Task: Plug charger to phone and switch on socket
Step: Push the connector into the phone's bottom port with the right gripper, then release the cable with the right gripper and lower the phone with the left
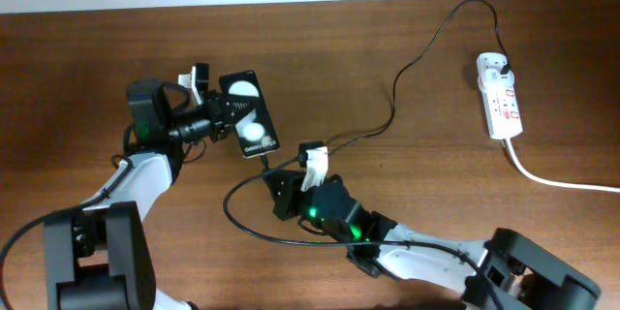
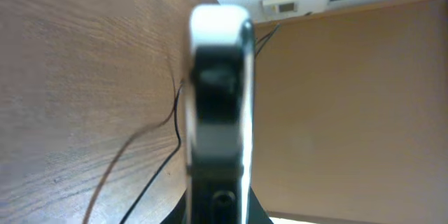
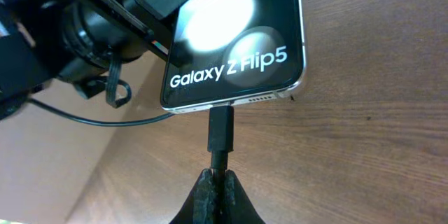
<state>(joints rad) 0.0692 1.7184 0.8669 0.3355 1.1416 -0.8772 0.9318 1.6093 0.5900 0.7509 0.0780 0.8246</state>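
Observation:
The black phone [image 1: 257, 136] is held up above the table left of centre, and my left gripper [image 1: 221, 116] is shut on its far end. In the left wrist view the phone [image 2: 218, 91] shows edge-on and blurred between the jaws of that gripper [image 2: 218, 185]. My right gripper [image 3: 219, 182] is shut on the charger [image 3: 222, 127] just behind its plug. The plug's tip meets the port in the phone's [image 3: 238, 35] lower edge; how deep it sits I cannot tell. The charger's thin black cable [image 1: 395, 107] runs to the white socket [image 1: 499, 97] at the far right. The state of its switches is too small to make out.
A thick white cord [image 1: 557, 182] leaves the socket toward the right edge. A slack loop of my right arm's own black cable [image 1: 237, 215] hangs over that arm [image 1: 339, 215]. The table's back edge meets a pale wall at the top.

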